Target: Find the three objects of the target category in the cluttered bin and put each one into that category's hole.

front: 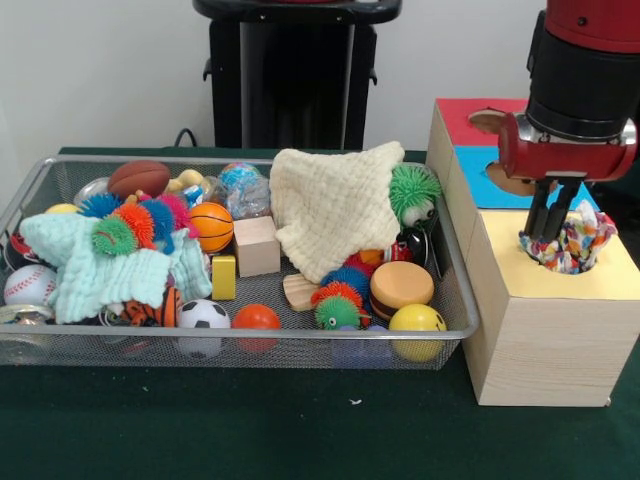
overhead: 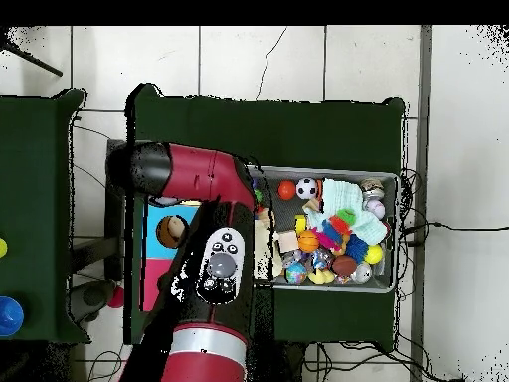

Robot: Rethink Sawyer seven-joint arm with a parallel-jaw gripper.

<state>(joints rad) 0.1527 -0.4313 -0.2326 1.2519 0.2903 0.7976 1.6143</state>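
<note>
Front view shows the tool shut, seemingly pressing on patterned cloth; overhead, the arm hides it.

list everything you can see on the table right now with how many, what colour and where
bin: one, silver wire mesh, left on the green table
cloths: two, cream at bin centre, mint at bin left
spiky balls: several, multicoloured, on the mint cloth and beside the cream one
sports balls: basketball, soccer ball, baseball, football
wooden cube: one, tan, bin centre
wooden box: one, red, blue and yellow top, right of bin
patterned cloth: one, multicoloured, in the yellow hole
gripper: one, black, jaws at that cloth
</note>
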